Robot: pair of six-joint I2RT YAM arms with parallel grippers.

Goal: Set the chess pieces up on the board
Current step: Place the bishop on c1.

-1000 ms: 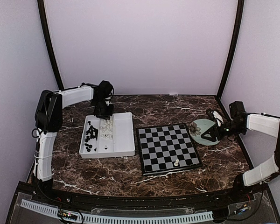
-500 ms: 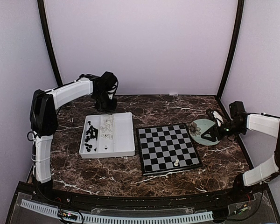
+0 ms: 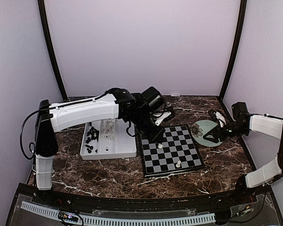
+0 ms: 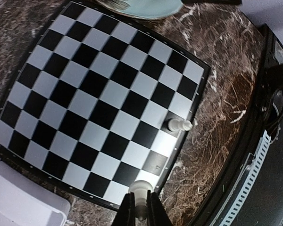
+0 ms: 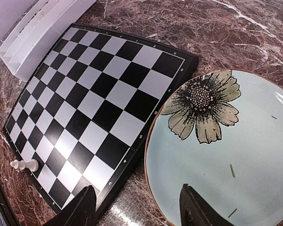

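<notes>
My left gripper [image 3: 158, 141] reaches over the left part of the board [image 3: 179, 141] and is shut on a white chess piece [image 3: 160, 145]. In the left wrist view the piece [image 4: 140, 195] sits between the fingertips, above the board's edge squares [image 4: 99, 94]. One white piece [image 3: 178, 164] stands on the board's near edge; it also shows in the left wrist view [image 4: 179, 125] and the right wrist view [image 5: 24, 165]. Several black pieces [image 3: 90, 138] and white pieces [image 3: 108, 129] lie in the white tray [image 3: 127, 143]. My right gripper [image 3: 212, 136] is open and empty [image 5: 139, 209].
A pale green plate [image 3: 202, 127] with a flower print lies just right of the board, under my right gripper; it shows in the right wrist view [image 5: 236, 160]. The tray sits just left of the board. Dark marble table all around; walls close behind.
My left arm has swung from the far side of the tray to over the board, carrying a white piece. The right arm has not moved.
</notes>
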